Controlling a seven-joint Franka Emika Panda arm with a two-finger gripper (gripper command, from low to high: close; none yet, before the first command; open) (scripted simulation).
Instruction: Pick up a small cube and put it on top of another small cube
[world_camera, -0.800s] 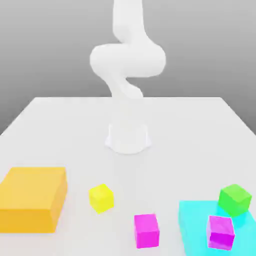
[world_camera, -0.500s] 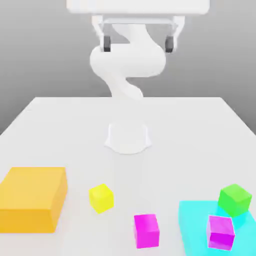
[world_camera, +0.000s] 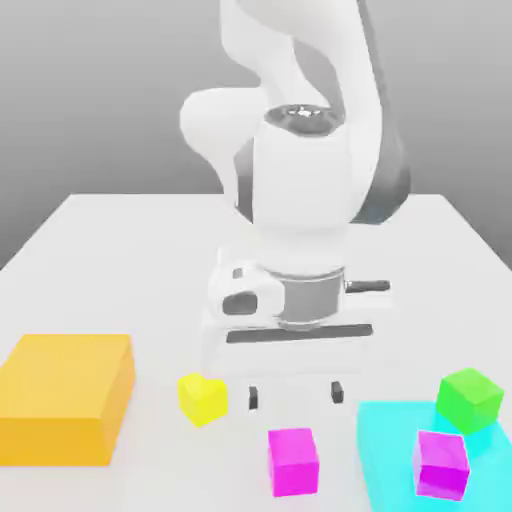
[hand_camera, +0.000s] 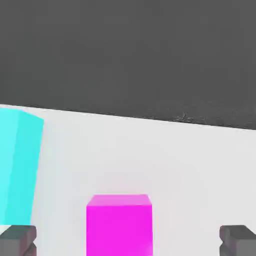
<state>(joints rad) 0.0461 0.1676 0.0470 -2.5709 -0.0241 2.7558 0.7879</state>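
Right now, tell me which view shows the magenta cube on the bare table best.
The hand view: the magenta cube sits large and close, centred between the open gripper fingertips, its top and front faces clear. The exterior view shows the cube smaller, but places it between the yellow cube and the cyan block.

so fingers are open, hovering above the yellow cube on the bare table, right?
Wrong cube. The open fingers hover above the magenta cube on the bare table; the yellow cube sits off to the exterior view's left. The hand view shows magenta between them.

White arm (world_camera: 300, 190), grey joints, dark fingertips (world_camera: 253, 397).
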